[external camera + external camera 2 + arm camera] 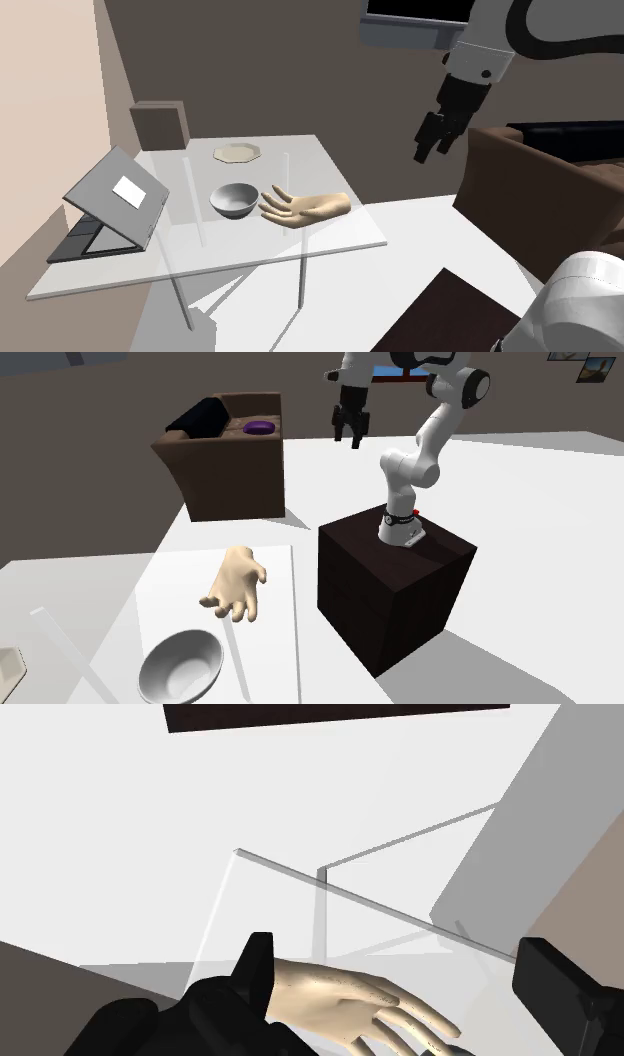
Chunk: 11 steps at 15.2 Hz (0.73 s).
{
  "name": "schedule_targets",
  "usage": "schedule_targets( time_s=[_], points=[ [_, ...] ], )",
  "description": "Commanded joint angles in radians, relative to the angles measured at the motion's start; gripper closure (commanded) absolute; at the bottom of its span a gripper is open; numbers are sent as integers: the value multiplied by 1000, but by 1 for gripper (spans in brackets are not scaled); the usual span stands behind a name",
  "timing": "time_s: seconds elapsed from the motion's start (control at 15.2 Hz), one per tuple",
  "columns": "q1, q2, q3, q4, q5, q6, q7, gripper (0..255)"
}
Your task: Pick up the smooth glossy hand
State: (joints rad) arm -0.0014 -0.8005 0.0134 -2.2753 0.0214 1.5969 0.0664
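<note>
Obstructions and limits of view:
- In the wrist view the hand (350, 1004) is partly covered at its wrist end by one black finger (255, 969), and its fingertips run off the picture's edge.
- The table (300, 160) is clear glass. Its edges and legs are faint in the shoulder view, and shadows on the floor show through the top.
- The arm runs off the top edge of the shoulder view. There the gripper (432, 140) reads as one dark shape and its gap is hard to judge.
- The bowl (181, 667) touches the lower edge of the second exterior view.
- Palm up or palm down: cannot tell.

Task item: the hand (305, 207) is pale cream, smooth, with a soft sheen. Its fingers are slightly spread and the wrist ends in a blunt stub. It lies flat on the table, just beside a grey bowl (233, 199), fingers toward the bowl and stub toward the shoulder view's right. In the second exterior view the hand (236, 584) lies between the bowl and the dark stand (395, 587).

Gripper: in the wrist view the gripper (395, 949) has its jaws wide apart, with nothing between them touched. In the second exterior view the gripper (350, 430) hangs high in the air, well apart from the table, near a brown sofa (230, 457).

Other items on the table: a plate (238, 154), a laptop (110, 205) and a box (160, 125).
</note>
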Motion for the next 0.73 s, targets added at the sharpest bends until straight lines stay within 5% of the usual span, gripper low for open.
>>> schedule_targets(
  time_s=[0.0, 0.66],
  points=[
    [0, 0, 0, 0, 0, 0, 0, 0],
    [-64, 351, 103, 66, 55, 194, 303, 0]
  ],
)
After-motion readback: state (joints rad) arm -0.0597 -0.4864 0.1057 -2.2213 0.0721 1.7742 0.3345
